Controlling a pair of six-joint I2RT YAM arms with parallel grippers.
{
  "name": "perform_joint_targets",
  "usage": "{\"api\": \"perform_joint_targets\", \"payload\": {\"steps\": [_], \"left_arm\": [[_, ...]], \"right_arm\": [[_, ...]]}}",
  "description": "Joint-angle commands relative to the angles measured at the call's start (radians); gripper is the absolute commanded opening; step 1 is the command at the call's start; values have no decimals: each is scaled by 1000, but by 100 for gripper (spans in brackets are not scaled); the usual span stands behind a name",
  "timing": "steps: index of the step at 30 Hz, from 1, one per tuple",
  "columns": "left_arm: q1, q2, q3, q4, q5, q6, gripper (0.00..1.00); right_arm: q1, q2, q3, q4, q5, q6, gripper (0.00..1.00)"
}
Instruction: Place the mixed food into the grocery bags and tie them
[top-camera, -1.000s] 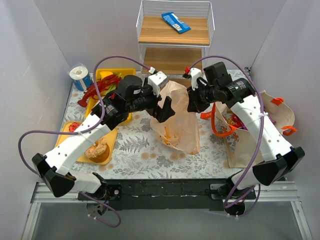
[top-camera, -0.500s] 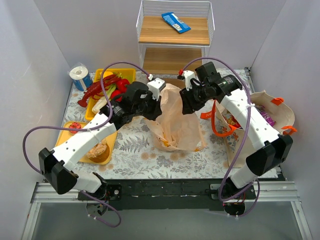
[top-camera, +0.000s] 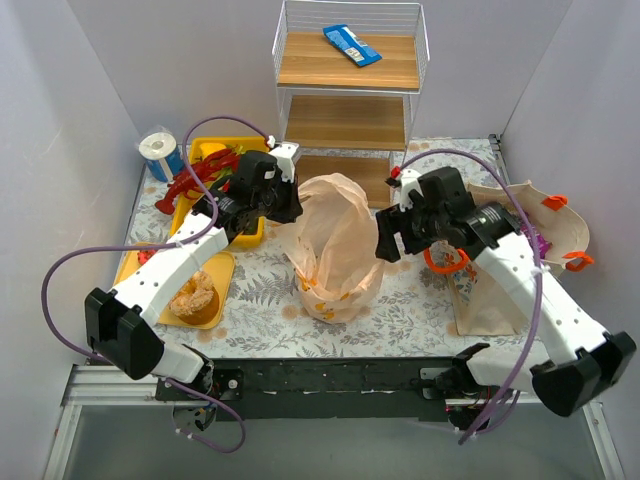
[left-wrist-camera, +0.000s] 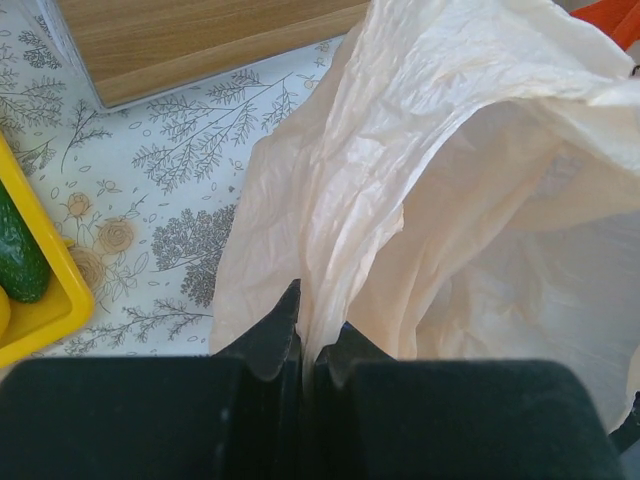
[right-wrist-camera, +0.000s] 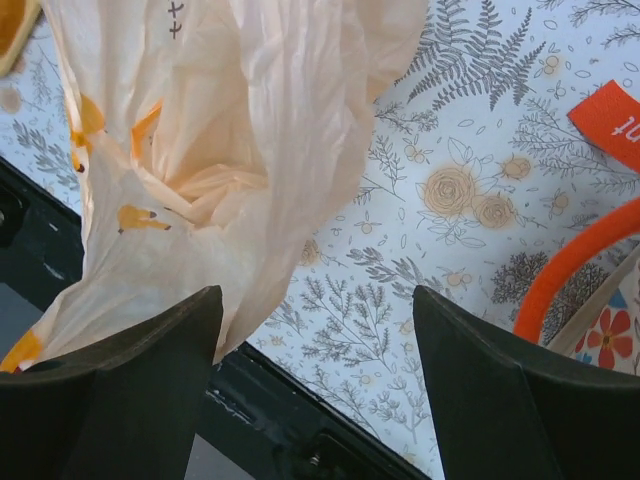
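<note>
The peach plastic grocery bag stands bunched mid-table, orange prints low on it. My left gripper is at its upper left edge. In the left wrist view this gripper is shut on a thin fold of the bag. My right gripper hangs just right of the bag, open. In the right wrist view this gripper holds nothing, and the bag brushes its left finger. The beige tote with orange handles lies at the right. Mixed food fills a yellow tray; a green cucumber shows.
A wire shelf unit stands at the back with a blue packet on top. A white paper roll sits back left. A second yellow tray near the left holds a bread-like item. An orange handle curves at right.
The left gripper moved left and down and shut on the bag's edge. The right gripper opened, let go of the bag and pulled back to the right and nearer.
</note>
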Motion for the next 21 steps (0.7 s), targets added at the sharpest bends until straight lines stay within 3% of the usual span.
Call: {"api": "perform_joint_targets", "payload": {"steps": [1,6,11,21], "left_arm": [[8,5,15,8,16,-13,0],[8,21,15,2,-26,-33,0],[18,25,-11,34,-41,-59,0],[27,47,-16,68,-40,-93,0]], "right_arm": [[15,-156,-82,158,34,148,85],[44,-302,-133,255,-26,318,88],[80,-410,-320,498,-172,499,87],[247,-428,-487,678,-69,647,85]]}}
